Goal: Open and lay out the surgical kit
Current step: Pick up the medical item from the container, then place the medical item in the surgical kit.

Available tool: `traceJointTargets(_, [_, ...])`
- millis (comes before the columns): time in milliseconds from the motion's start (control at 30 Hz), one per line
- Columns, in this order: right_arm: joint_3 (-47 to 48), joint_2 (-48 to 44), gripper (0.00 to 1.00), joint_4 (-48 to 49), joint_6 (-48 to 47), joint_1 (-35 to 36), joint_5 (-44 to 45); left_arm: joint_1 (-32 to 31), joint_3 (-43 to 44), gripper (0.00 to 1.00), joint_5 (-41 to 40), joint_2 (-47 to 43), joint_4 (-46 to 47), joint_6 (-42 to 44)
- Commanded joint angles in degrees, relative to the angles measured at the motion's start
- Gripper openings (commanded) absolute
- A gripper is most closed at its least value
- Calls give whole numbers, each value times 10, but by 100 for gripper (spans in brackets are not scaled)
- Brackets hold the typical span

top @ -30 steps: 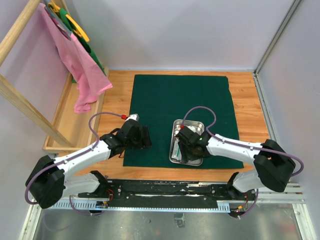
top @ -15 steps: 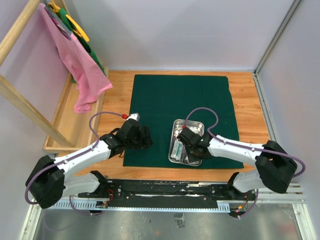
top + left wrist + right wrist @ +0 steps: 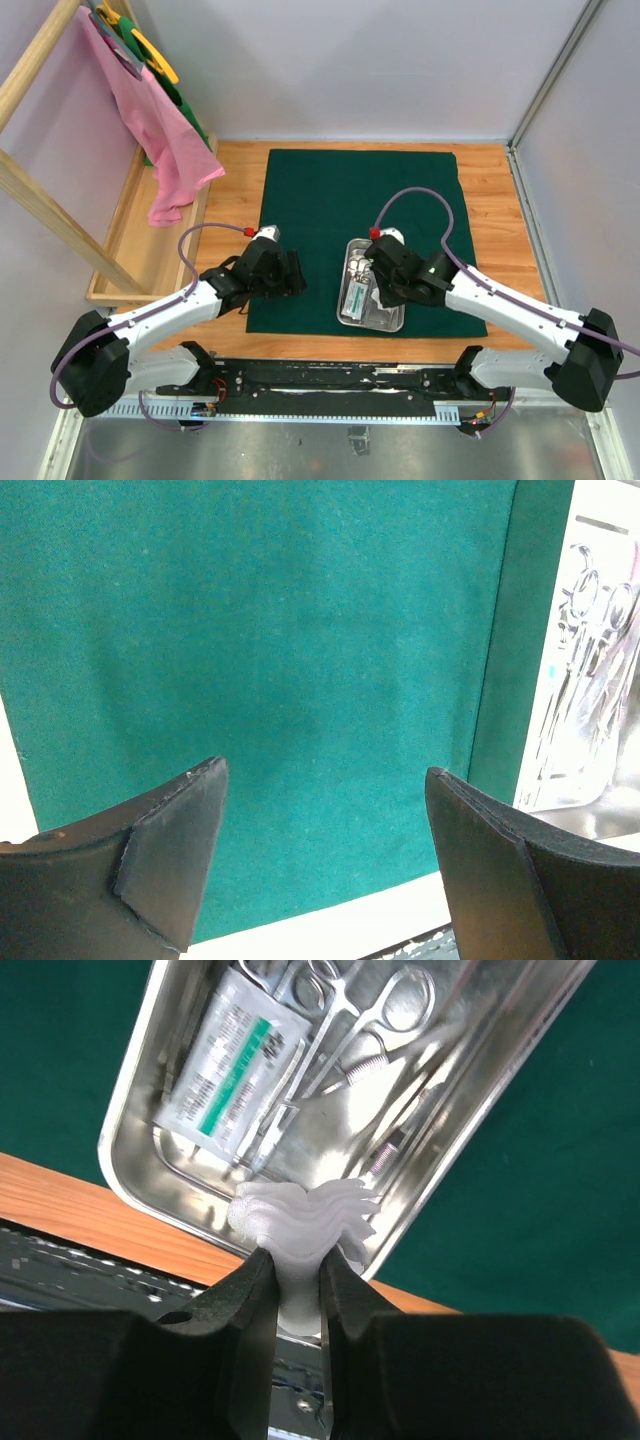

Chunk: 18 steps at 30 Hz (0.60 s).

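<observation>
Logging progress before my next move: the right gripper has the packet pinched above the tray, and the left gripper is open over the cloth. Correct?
Not quite. The right gripper pinches the gauze, not the packet; the packet lies in the tray. The right wrist view shows it. The left gripper is open over the cloth, as you said.

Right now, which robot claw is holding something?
The right claw, pinching the white gauze wad over the shiny rectangular steel tray; the left claw hangs open and empty.
</observation>
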Motion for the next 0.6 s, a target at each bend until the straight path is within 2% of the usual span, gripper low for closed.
traceJointTargets(0, [-36, -11, 15, -48, -14, -14, 21, -1, -6, 84, 7, 2, 19, 6])
traceJointTargets(167, [-71, -36, 14, -75, -14, -81, 51, -1, -10, 84, 10, 2, 24, 12])
traceJointTargets(233, [-88, -37, 16, -47, -28, -126, 31, -1, -9, 84, 15, 6, 29, 15])
traceJointTargets(367, [-79, 1, 18, -49, -38, -181, 58, -1, -4, 85, 20, 11, 30, 25])
traceJointTargets(567, [-91, 48, 20, -9, -69, -271, 35, 0, -6, 85, 23, 9, 32, 39])
